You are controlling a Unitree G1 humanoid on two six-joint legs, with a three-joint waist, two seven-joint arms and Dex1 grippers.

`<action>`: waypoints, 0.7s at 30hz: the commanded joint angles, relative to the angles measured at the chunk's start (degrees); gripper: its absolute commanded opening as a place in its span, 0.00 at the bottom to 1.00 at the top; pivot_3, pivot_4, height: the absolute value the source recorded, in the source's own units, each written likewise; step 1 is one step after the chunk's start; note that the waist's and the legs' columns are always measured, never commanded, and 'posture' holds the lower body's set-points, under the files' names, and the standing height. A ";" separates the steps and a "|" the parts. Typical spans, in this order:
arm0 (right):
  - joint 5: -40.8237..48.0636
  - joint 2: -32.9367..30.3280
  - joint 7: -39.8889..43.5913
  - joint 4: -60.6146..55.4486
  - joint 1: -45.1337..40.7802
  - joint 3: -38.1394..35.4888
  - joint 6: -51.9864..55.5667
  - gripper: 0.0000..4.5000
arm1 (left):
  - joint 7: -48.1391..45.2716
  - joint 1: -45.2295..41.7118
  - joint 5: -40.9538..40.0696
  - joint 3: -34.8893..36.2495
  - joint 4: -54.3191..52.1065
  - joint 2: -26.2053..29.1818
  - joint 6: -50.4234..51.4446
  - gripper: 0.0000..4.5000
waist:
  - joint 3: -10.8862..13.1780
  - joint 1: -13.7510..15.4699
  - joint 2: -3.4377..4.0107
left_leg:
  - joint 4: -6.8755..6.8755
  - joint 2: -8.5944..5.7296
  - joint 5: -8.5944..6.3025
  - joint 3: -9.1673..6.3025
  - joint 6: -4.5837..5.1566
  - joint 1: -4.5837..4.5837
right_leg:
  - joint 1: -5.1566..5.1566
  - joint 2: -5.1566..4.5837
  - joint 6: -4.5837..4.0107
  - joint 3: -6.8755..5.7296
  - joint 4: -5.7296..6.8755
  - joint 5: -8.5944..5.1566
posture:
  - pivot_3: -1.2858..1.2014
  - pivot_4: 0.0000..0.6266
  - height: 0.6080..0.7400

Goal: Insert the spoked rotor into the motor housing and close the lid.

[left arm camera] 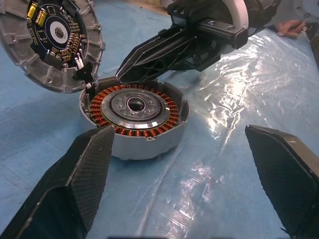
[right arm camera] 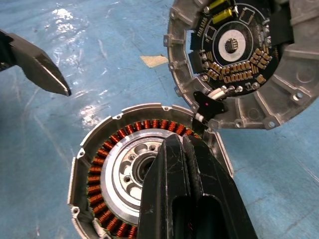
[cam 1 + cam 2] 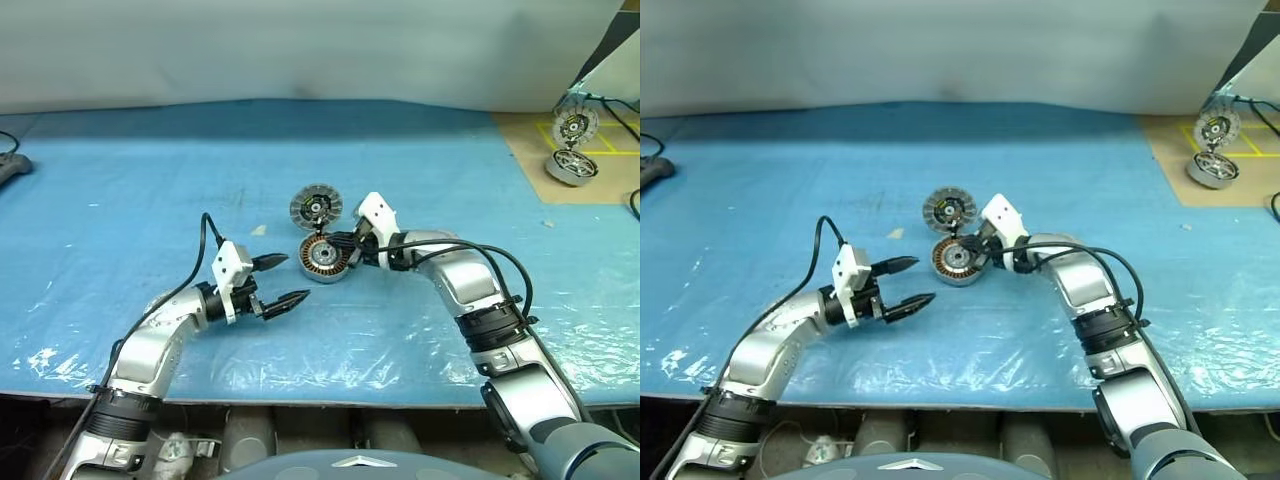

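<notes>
The motor housing [image 3: 325, 258] lies open on the blue sheet, with a ring of copper windings [image 2: 99, 169] around a pale centre [image 1: 135, 105]. The lid [image 3: 316, 207] stands tilted at the housing's far edge, its ribbed inner face [image 2: 279, 104] and a dark circuit board turned towards me, joined to the housing by a short wire. My right gripper [image 3: 340, 243] is shut, its tips over the housing's rim, with nothing seen between the fingers [image 2: 174, 164]. Left of the housing and apart from it, my left gripper [image 3: 292, 280] is open. The spoked rotor is in view at the back right.
A second motor unit [image 3: 571, 166] and its disc [image 3: 575, 127] sit on a brown board at the back right. A small pale scrap [image 3: 258, 230] lies left of the lid. A dark object [image 3: 12, 168] rests at the far left edge.
</notes>
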 commanded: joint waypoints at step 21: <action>3.99 0.56 2.71 -2.70 3.93 0.36 5.61 0.01 | 3.40 -0.52 1.04 -1.98 -4.20 -2.34 1.06 1.00 | -0.02 0.17 0.00 | -0.27 -0.01 -0.01 0.00 0.01 0.66 | 0.83 -0.07 -0.22 -0.04 -0.58 -0.14 | 0.52 0.24 1.00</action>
